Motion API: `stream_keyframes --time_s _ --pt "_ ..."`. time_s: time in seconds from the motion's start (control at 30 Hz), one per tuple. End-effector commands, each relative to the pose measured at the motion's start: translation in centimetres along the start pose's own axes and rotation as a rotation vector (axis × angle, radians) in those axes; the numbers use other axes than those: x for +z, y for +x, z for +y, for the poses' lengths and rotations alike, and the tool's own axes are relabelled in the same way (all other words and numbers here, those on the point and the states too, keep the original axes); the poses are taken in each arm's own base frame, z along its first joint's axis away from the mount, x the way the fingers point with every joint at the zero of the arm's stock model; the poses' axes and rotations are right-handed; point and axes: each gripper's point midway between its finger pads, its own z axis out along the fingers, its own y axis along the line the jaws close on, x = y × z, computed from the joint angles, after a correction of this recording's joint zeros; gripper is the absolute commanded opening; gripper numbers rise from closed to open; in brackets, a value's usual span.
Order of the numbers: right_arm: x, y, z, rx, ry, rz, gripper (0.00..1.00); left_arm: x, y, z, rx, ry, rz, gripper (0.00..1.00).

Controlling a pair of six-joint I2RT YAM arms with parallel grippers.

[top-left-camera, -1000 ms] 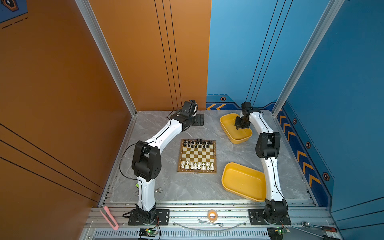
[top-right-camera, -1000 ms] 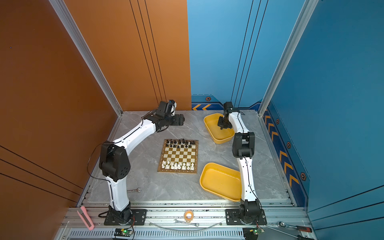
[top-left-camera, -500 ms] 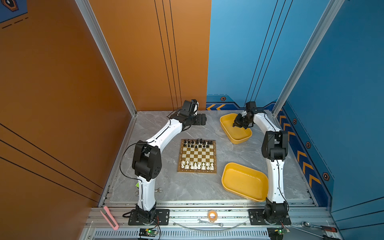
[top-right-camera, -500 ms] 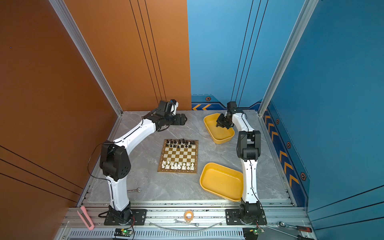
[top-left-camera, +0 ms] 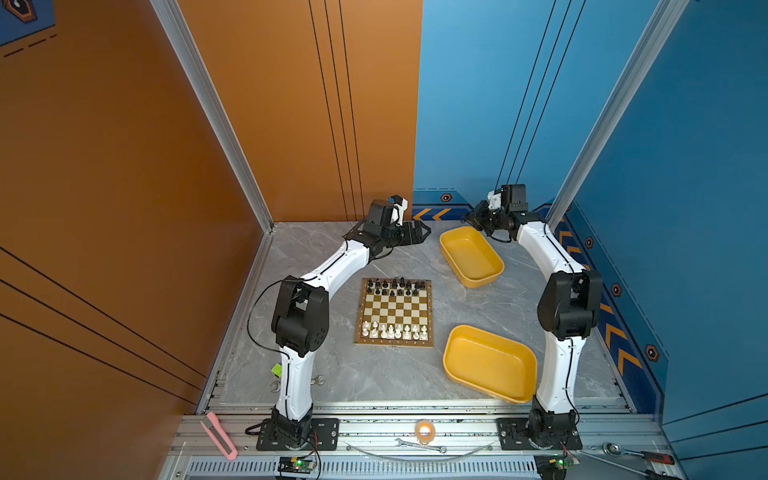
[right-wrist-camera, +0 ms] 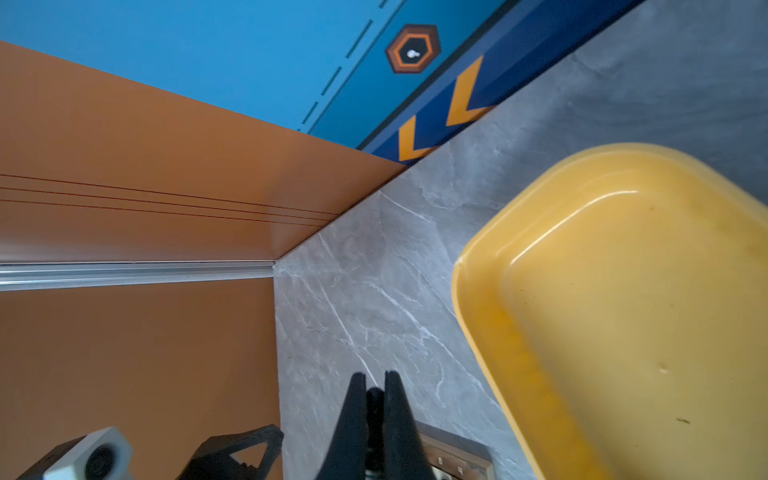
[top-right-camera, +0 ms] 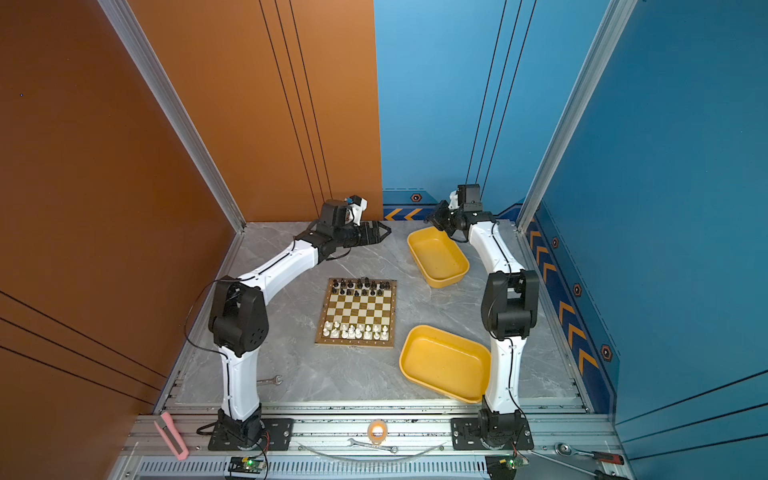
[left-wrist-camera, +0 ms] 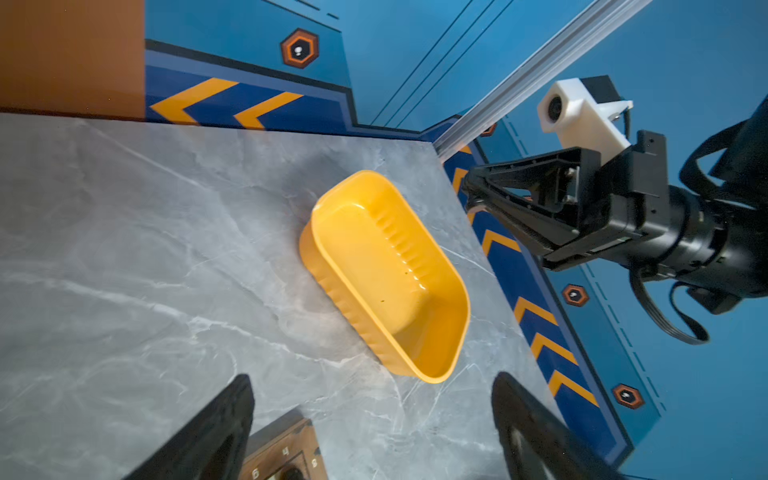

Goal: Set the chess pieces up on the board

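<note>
The board lies flat mid-table. Black chess pieces stand along its far rows and white ones along its near rows. My right gripper hangs above the far end of the far yellow tray, near the back wall. In the right wrist view it is shut on a small black piece. My left gripper is open and holds nothing; it hovers behind the board, whose corner shows between its fingers.
A second yellow tray sits at the front right, beside the board. Neither tray shows anything inside. A wrench lies by the left arm's base. A pink cutter and hand tools rest on the front rail. Walls close the back and sides.
My right gripper has risen out of the far yellow tray and swung toward the back wall, still shut. The left arm has barely moved.
</note>
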Motion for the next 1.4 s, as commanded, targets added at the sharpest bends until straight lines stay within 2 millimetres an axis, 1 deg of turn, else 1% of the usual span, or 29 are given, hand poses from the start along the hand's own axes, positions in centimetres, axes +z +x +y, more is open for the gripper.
stream_keyframes --time_s 0.0,0.13,0.17,0.27,0.37,0.47,0.5,0.57,0.67,0.9,1.07,1.13,1.27,1.37 --pt "-2.0 0.3 5.0 -0.022 -0.129 -0.024 0.00 0.8 -0.9 -3.4 -0.066 0.183 -0.046 0.90" --pt "-2.9 1.5 6.3 -0.004 -0.179 -0.016 0.00 1.2 -1.1 -4.6 -0.096 0.235 -0.086 0.90" --pt "-2.9 1.8 6.1 0.013 -0.190 -0.017 0.00 1.3 -1.0 -5.0 -0.097 0.246 -0.090 0.90" --pt "-3.5 2.2 7.0 0.041 -0.233 -0.012 0.00 2.0 -0.4 -6.4 -0.083 0.262 -0.087 0.90" --pt "-3.9 2.8 8.0 0.041 -0.261 -0.003 0.00 2.7 -0.4 -7.5 -0.068 0.273 -0.101 0.89" --pt "-4.5 3.0 8.6 0.037 -0.272 0.002 0.00 3.1 -0.2 -8.3 -0.069 0.285 -0.111 0.88" --pt "-4.8 3.0 8.8 0.034 -0.277 0.001 0.00 3.1 -0.1 -8.4 -0.070 0.284 -0.112 0.83" --pt "-5.0 3.1 9.1 0.035 -0.284 0.006 0.00 3.2 0.3 -8.5 -0.067 0.279 -0.117 0.81" --pt "-5.3 3.5 9.5 0.033 -0.292 0.016 0.00 3.2 0.3 -8.7 -0.052 0.258 -0.145 0.78" --pt "-6.0 4.0 9.7 0.036 -0.302 0.031 0.00 2.5 -0.1 -9.3 0.063 0.156 -0.199 0.70" --pt "-6.3 4.0 10.0 0.037 -0.312 0.040 0.00 2.1 -1.5 -10.0 0.094 0.141 -0.249 0.62" --pt "-6.2 4.1 9.6 0.044 -0.305 0.045 0.00 1.8 -2.0 -10.5 0.115 0.139 -0.263 0.60" --pt "-6.0 4.5 8.8 0.061 -0.292 0.051 0.00 1.6 -2.4 -11.0 0.133 0.134 -0.281 0.60" --pt "-5.6 5.1 8.6 0.077 -0.296 0.058 0.00 1.7 -2.5 -11.3 0.136 0.139 -0.283 0.61"
